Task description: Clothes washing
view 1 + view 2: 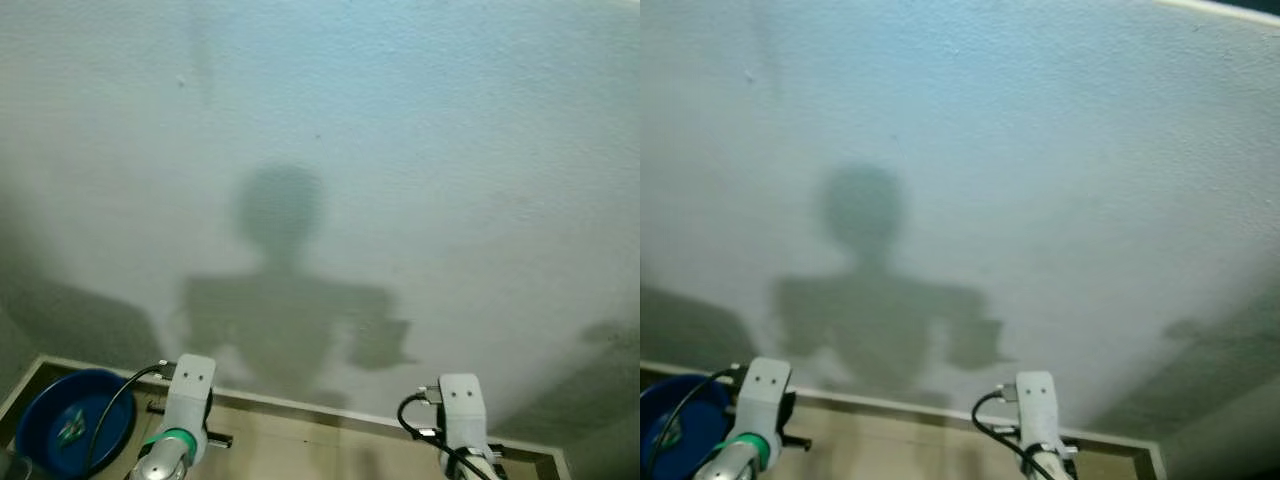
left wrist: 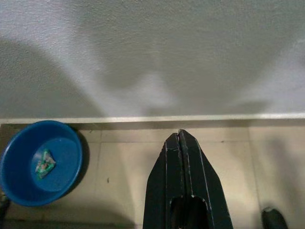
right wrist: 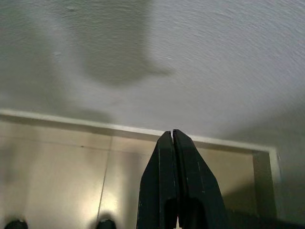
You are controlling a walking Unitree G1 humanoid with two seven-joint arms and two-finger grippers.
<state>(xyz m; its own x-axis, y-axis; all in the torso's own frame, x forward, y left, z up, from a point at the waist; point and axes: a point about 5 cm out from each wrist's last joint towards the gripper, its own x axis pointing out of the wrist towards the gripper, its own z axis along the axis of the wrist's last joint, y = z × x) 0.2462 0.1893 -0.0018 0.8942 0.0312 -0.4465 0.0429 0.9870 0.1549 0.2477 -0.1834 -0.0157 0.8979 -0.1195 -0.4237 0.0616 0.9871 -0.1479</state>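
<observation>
Blue basin (image 2: 40,162) sits on tile off to my left gripper's (image 2: 180,138) side, a small packet (image 2: 45,162) lying inside; both grippers' (image 3: 172,138) fingers pressed together.

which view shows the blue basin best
The left wrist view: the whole blue basin sits on the tiled floor by the wall, a small packet inside. The left eye view crops it at the corner; the right eye view catches a sliver behind the left arm.

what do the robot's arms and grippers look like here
Both arms end in pale grey boxy wrist blocks with small dark screw dots. The left arm is silver with a green band and a black cable looping off it; the right arm has coiled black cables. The left gripper and right gripper have long, black, tapering fingers.
</observation>
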